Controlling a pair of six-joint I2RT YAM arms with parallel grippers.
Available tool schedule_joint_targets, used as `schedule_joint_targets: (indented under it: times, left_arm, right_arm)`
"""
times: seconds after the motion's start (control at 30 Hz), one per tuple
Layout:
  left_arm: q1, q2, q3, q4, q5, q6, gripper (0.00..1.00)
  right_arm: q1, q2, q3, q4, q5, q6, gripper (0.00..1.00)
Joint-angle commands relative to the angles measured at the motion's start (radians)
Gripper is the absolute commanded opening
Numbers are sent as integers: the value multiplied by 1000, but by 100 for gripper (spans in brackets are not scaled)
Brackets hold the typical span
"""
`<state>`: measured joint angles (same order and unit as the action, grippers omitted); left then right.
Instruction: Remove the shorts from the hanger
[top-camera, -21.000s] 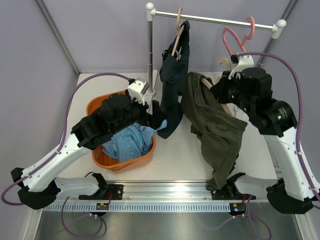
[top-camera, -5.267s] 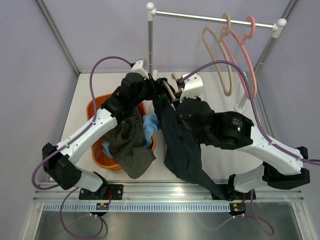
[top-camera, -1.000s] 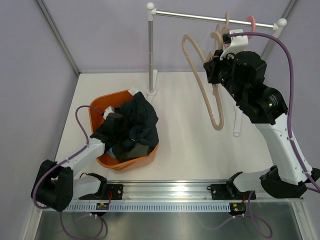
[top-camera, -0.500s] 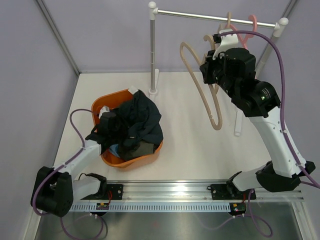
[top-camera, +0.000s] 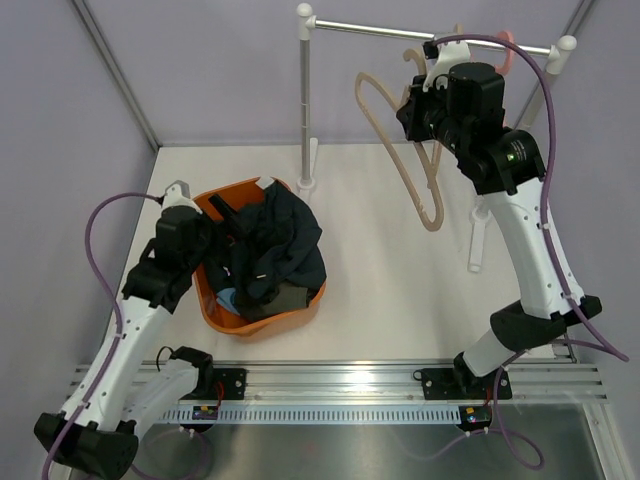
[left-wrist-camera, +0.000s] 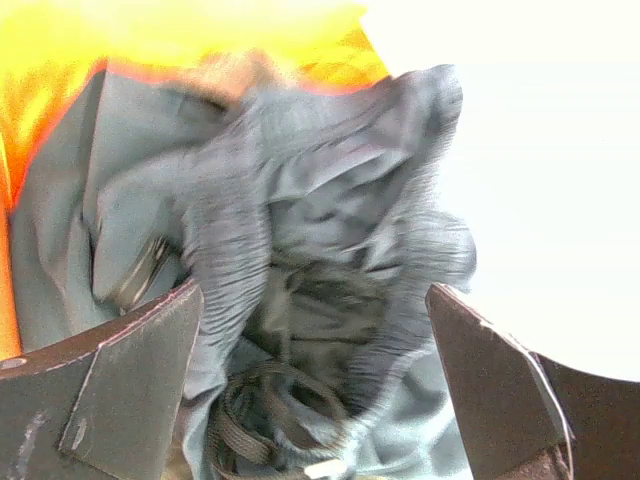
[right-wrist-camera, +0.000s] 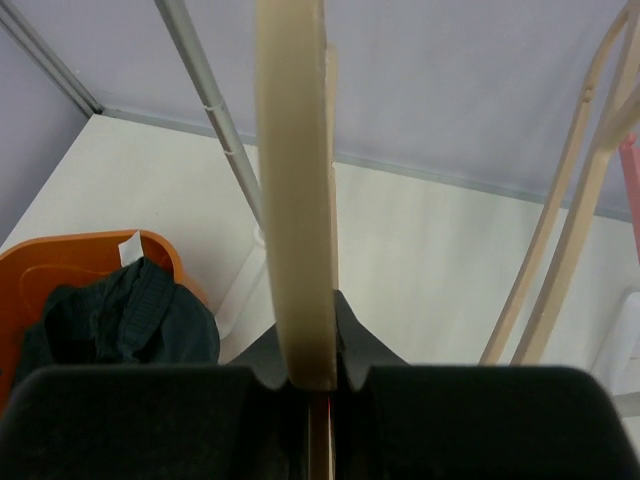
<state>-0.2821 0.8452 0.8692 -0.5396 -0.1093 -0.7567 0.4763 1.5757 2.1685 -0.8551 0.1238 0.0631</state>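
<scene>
The three pairs of shorts lie piled in the orange basket (top-camera: 262, 322). The dark navy pair (top-camera: 283, 243) is on top, with a bit of the light blue pair (top-camera: 228, 298) and the olive green pair (top-camera: 287, 300) showing beneath. My left gripper (top-camera: 218, 228) is open and empty over the basket's left side. In the left wrist view its fingers (left-wrist-camera: 130, 390) stand wide apart above the crumpled navy cloth (left-wrist-camera: 330, 200) and a drawstring. My right gripper (top-camera: 425, 108) is shut on a bare beige hanger (top-camera: 400, 160), held up near the rail (top-camera: 400, 31). The right wrist view shows the jaws closed on that hanger (right-wrist-camera: 295, 200).
The rail's post (top-camera: 304, 100) stands behind the basket. Another beige hanger (right-wrist-camera: 560, 250) and a pink hanger (top-camera: 505, 42) hang on the rail at the right. The white tabletop is bounded by pale lavender walls. A metal track runs along the near edge.
My left arm has lifted and drawn back to the left from the basket, with the gripper open. My right arm has raised the bare beige hanger closer to the rail.
</scene>
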Motion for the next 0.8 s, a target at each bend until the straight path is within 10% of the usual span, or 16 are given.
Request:
schedule_joint_targets:
  times: [0.0,0.23,0.77]
  left_arm:
    - [4,-26,128,-59,28,141,99]
    - [6,-72,235,-88,75,237,99]
    - [6,-139,244,-94,79,326,99]
  right_arm:
    - [-41,76,154,44,-79,-17,0]
    - [-87,306,476,19,-79,14,0]
    - [-113,480,527,271,11,-6,0]
